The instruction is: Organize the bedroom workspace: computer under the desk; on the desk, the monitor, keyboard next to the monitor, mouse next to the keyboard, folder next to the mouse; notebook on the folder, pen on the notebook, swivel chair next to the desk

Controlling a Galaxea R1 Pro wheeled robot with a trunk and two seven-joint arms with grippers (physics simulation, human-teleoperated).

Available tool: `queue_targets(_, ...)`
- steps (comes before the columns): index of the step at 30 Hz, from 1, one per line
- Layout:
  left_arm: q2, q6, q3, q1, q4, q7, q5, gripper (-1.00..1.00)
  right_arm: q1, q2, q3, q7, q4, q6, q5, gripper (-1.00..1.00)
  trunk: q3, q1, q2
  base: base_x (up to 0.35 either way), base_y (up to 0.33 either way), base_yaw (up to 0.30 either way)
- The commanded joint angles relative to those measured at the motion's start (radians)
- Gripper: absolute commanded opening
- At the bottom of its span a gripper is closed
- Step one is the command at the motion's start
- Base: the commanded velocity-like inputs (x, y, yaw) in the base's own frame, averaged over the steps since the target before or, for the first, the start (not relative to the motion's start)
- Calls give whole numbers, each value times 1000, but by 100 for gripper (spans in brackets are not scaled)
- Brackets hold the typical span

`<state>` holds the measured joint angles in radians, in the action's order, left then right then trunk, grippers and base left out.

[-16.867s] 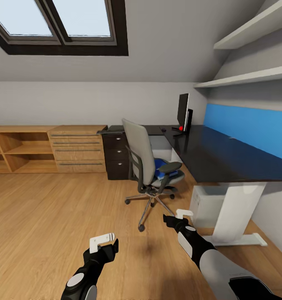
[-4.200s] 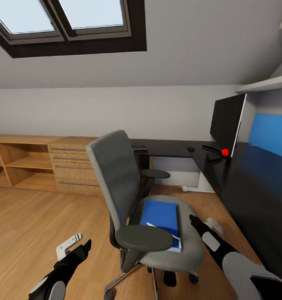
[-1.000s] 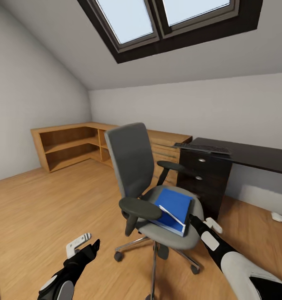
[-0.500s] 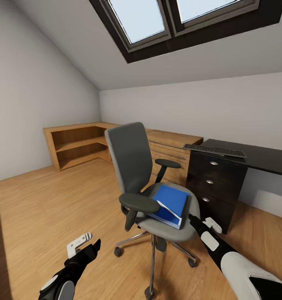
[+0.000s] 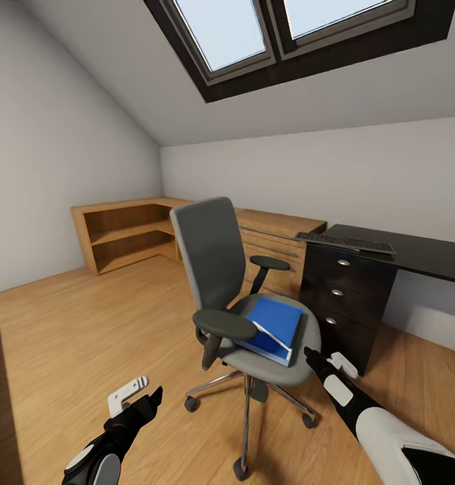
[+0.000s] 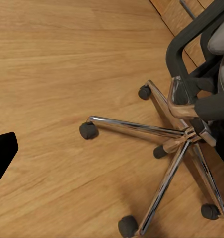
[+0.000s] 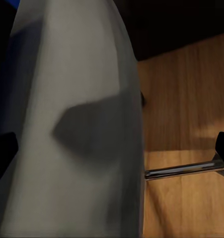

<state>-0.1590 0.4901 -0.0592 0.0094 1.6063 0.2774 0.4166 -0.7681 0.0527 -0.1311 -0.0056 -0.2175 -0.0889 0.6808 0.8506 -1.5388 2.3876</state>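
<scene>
Both grippers hang low over the wooden floor (image 5: 66, 316): the left gripper (image 5: 136, 394) has its fingers spread apart, while the right gripper (image 5: 328, 360), just beside the chair (image 5: 217, 263) seat's front edge, is too hidden to tell. On the seat lies the folder (image 5: 271, 327). Farther back, the keyboard (image 5: 345, 242) rests at the desk's (image 5: 423, 252) left end.

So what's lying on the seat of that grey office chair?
A blue folder lies on the swivel chair seat. The near armrest covers its corner, so anything there is hidden.
</scene>
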Motion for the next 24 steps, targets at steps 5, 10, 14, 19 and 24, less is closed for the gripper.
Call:
queue_targets(5, -1, 4, -1, 0, 2, 6, 10, 100, 0, -3, 1, -1, 2, -3, 8, 100, 1, 0, 0, -110, -33, 0)
queue_targets(10, -1, 4, -1, 0, 2, 6, 10, 100, 0, -5, 1, -2, 3, -3, 8, 100, 1, 0, 0, -263, -77, 0)
queue_targets(14, -1, 4, -1, 0, 2, 6, 10, 100, 0, -5, 1, -2, 3, -3, 8, 100, 1, 0, 0, -236, -41, 0)
queue_targets(19, -1, 4, -1, 0, 2, 6, 10, 100, 0, -6, 1, -1, 3, -3, 8, 100, 1, 0, 0, -90, -13, 0)
queue_targets(24, -1, 4, -1, 0, 2, 6, 10, 100, 0, -7, 1, -1, 4, -3, 9, 100, 1, 0, 0, -24, -3, 0)
